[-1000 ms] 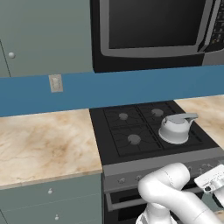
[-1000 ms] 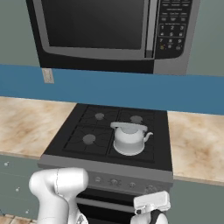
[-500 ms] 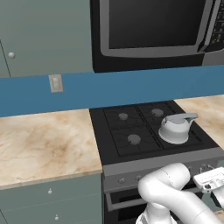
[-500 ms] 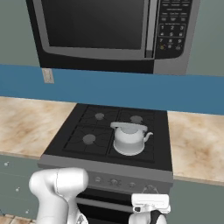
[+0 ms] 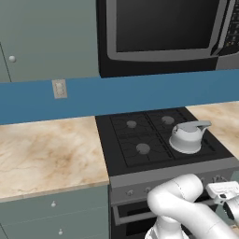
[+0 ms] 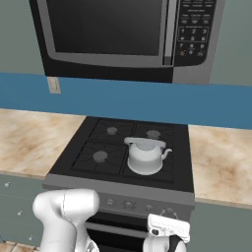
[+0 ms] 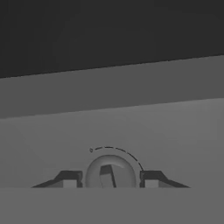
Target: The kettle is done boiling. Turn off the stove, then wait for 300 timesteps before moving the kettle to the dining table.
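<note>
Fingers (image 7: 70, 178) set narrow either side of stove knob (image 7: 109, 173), straddling it; whether pads press it, cannot tell. Gripper (image 7: 109, 180) low at front panel of stove (image 5: 140, 140). Judged: knob-turning step in hand, burner state unreadable; wait and carry to dining table left. Kettle (image 6: 144, 156) on stove's front right burner, upright, untouched; spout points right along stove front, handle arches along same line.
</note>
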Controlling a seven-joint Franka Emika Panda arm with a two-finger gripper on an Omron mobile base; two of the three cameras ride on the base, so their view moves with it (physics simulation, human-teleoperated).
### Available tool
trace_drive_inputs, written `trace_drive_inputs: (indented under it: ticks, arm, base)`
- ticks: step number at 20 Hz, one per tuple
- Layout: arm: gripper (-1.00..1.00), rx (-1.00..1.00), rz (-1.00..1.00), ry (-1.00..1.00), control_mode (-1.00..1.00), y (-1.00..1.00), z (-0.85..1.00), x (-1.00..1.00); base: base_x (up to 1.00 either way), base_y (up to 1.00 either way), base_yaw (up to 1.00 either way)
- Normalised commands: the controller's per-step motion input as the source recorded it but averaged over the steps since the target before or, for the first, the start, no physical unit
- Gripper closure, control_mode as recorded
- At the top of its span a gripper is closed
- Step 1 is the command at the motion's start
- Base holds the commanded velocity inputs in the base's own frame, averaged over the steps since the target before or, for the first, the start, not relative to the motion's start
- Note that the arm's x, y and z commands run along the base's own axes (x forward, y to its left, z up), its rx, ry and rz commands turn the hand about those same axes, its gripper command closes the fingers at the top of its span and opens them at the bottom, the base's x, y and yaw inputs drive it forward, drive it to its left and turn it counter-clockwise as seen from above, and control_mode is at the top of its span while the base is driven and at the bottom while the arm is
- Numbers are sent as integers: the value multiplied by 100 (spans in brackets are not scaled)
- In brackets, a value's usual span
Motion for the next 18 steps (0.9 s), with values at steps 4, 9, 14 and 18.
trace_drive_inputs:
  ticks: [4, 9, 14, 18]
  arm:
    - [100, 27, 0, 7, -100, 0, -11, 3]
    - [100, 19, 0, 8, -100, 5, -16, 1]
    - [100, 17, 0, 6, -100, 7, -13, 0]
    - [-100, 1, 0, 2, -100, 0, -2, 3]
  base:
    - [0, 0, 0]
    - [0, 0, 0]
    - [0, 0, 0]
    - [0, 0, 0]
